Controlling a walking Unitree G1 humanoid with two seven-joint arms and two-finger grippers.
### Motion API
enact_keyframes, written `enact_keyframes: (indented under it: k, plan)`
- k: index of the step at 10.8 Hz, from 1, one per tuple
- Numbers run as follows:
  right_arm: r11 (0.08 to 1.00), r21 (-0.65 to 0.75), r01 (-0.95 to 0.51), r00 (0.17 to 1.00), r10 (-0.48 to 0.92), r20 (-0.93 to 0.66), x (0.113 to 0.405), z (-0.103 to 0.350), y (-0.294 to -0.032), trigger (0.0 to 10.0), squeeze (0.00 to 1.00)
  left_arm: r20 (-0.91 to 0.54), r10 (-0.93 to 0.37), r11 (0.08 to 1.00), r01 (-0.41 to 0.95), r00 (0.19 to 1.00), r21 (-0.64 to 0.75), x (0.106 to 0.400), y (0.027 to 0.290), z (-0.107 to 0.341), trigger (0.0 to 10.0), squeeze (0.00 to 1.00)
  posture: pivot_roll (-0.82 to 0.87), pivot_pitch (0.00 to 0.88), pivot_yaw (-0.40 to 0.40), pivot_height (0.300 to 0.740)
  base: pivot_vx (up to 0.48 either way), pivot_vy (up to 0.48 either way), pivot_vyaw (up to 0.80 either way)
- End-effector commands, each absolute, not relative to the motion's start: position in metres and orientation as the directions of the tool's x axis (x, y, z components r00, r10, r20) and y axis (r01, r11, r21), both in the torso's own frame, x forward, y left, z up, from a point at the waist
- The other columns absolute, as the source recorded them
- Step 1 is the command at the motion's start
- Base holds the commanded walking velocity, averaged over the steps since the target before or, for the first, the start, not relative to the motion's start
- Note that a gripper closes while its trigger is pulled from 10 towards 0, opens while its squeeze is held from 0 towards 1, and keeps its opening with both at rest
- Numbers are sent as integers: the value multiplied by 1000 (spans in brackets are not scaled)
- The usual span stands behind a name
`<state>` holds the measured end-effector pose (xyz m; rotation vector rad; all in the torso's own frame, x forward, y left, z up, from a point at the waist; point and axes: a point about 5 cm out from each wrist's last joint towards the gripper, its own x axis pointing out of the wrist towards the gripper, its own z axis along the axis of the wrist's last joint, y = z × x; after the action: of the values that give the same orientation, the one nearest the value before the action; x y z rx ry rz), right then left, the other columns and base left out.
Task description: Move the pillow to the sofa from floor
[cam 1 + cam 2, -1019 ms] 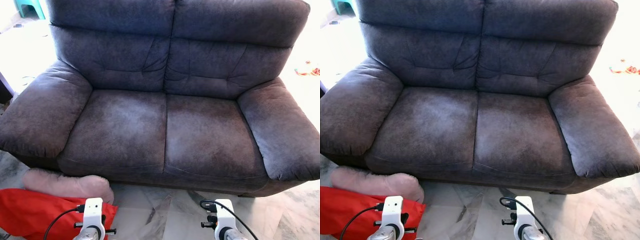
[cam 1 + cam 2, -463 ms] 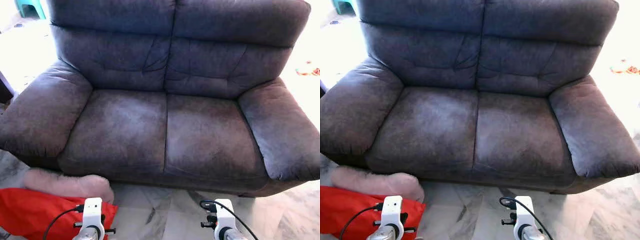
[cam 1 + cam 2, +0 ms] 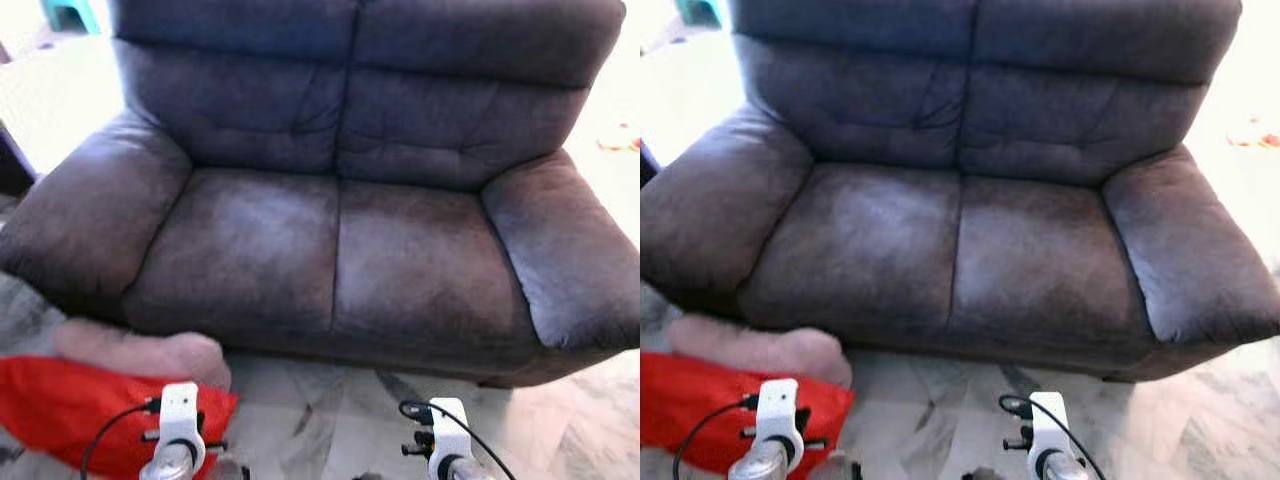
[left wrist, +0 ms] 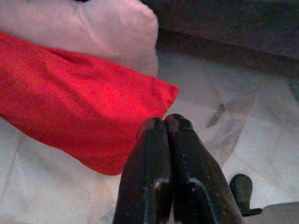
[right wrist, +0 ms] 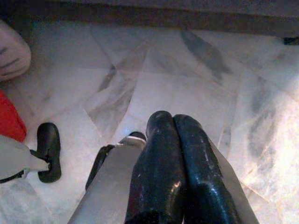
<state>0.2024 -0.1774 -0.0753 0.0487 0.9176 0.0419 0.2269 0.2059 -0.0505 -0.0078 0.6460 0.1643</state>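
pillows — red pillow (image 4: 70, 102) and pink pillow (image 4: 93, 28) on floor (image 5: 196, 79) below sofa (image 3: 340, 250) left armrest | left gripper (image 4: 164, 123) closed, beside red pillow's corner | right gripper (image 5: 172, 119) closed — above floor

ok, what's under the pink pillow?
The pink pillow lies partly under a red cushion, on the marble floor against the sofa front. Whatever is beneath where they overlap is covered.
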Motion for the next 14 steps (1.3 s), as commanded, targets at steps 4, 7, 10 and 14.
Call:
enact_keyframes:
  k: [4,7,10,14]
  plan:
    - [998,60,12,627,39,-778,200,-76,-180,10000,0,-547,146,985,-171,824,5,232,202,-45,10000,0,158,112,-100,659,0,0,0]
    - [998,57,34,734,14,-680,209,-67,-181,10000,0,-332,163,987,-159,929,40,266,204,-10,10000,0,155,128,-102,659,0,0,0]
    - [995,94,42,860,12,-510,241,-41,-180,10000,0,-120,185,982,-182,975,40,297,209,32,10000,0,154,140,-104,659,0,0,0]
    - [993,110,-43,998,48,-40,347,78,-167,10000,0,37,91,993,-93,995,77,312,196,64,10000,0,152,148,-101,659,0,0,0]
